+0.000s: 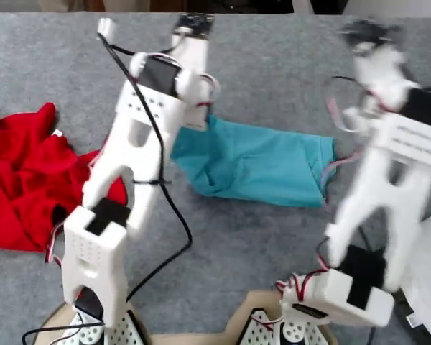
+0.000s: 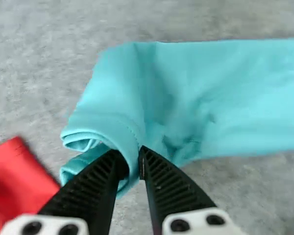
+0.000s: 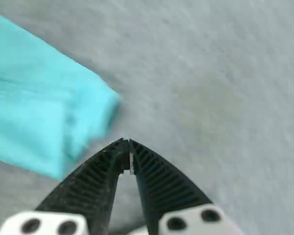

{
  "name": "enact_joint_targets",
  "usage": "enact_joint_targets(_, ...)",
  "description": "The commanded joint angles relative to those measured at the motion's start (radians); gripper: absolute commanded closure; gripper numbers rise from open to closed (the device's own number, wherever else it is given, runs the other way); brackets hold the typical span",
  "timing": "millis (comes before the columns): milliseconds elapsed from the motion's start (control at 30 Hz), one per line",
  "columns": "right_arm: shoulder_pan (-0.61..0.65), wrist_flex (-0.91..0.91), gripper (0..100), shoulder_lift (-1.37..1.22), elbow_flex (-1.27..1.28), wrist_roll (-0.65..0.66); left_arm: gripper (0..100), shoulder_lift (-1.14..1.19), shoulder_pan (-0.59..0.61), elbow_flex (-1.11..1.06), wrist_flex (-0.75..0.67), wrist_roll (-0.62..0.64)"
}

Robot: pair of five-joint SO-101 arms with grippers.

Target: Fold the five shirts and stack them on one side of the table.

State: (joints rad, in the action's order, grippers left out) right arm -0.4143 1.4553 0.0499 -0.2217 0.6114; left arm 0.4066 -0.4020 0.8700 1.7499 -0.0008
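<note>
L gripper (image 2: 130, 155): jaws nearly closed, pinching the rolled hem at one corner of the teal shirt (image 2: 201, 98). Rest of that shirt lies spread on the grey table (image 2: 39, 49), out ahead of the tips. Red shirt (image 2: 14, 176) sits near this gripper, off to one side, crumpled in a heap, apart from the teal one. R gripper (image 3: 126, 144): jaws closed tip to tip, nothing between them, over bare table just beside the teal shirt's far end.

Left hand (image 2: 131, 155) pinched on teal shirt (image 2: 201, 98), left arm (image 1: 133, 136) stretched forward; right hand (image 3: 126, 147) closed, right arm (image 1: 388, 172) bent.
</note>
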Motion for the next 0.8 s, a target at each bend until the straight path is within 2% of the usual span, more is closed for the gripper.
enact_joint_targets(0, -0.223, 0.002, 99.4, 0.061, -0.051, 0.078, 98, -0.084, -0.112, 0.003, 0.011, 0.015)
enact_joint_targets(167, -0.467, 0.0, 99.4, 0.054, -0.047, 0.201, 98, -0.087, -0.23, 0.005, 0.009, 0.046)
enact_joint_targets(333, -0.615, 0.0, 99.4, 0.054, -0.045, 0.275, 98, -0.039, -0.292, 0.006, -0.049, 0.071)
enact_joint_targets(500, -0.688, -0.002, 99.4, 0.053, -0.033, 0.301, 98, 0.05, -0.295, 0.06, -0.157, 0.155)
enact_joint_targets(633, -0.7, -0.002, 99.4, 0.053, 0.008, 0.301, 98, 0.128, -0.296, 0.141, -0.264, 0.229)
enact_joint_targets(767, -0.7, -0.038, 99.4, 0.061, 0.059, 0.301, 98, 0.205, -0.344, 0.218, -0.284, 0.265)
